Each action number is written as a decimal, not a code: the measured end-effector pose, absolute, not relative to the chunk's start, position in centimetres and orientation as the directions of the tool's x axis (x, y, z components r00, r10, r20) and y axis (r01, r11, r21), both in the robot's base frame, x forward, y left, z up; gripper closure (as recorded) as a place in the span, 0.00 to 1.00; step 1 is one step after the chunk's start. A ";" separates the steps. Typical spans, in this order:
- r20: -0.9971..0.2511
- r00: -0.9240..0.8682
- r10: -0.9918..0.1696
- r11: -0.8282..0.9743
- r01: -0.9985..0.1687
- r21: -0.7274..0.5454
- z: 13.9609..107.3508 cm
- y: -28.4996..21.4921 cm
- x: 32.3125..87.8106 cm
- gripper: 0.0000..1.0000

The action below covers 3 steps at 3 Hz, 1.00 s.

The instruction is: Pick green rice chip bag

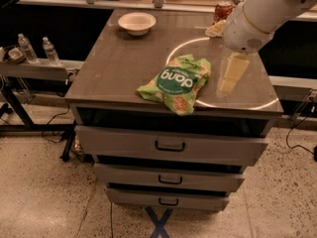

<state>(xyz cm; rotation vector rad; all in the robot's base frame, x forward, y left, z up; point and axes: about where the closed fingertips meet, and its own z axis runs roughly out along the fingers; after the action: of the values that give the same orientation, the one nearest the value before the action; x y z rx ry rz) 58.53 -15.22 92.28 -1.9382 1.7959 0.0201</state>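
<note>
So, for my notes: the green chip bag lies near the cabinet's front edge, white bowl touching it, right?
No: the camera view shows the white bowl at the back corner, far from the green rice chip bag; the gripper hangs beside the bag.

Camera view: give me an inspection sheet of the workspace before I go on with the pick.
Surface: grey cabinet top, with a bright ring of light on its right half.
Job's things: green rice chip bag lies flat near the front edge, logo up.
Clutter: white bowl at back left; red can at back right, partly behind the arm.
Gripper: gripper hangs over the top just right of the bag, apart from it.
Cables: cables on the floor either side of the cabinet.
Surroundings: three drawers below; two water bottles on a shelf at left; blue tape cross on the floor.
</note>
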 end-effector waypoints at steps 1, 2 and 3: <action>-0.376 0.187 -0.907 -0.052 -0.939 -0.341 89.6 -12.6 62.3 0.00; -0.405 0.198 -0.893 -0.066 -0.946 -0.317 86.8 -10.8 64.6 0.15; -0.422 0.183 -0.888 -0.060 -0.956 -0.289 84.6 -10.6 65.6 0.39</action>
<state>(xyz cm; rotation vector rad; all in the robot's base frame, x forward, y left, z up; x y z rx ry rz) 65.59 -10.56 84.59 -1.9673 1.7243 0.1789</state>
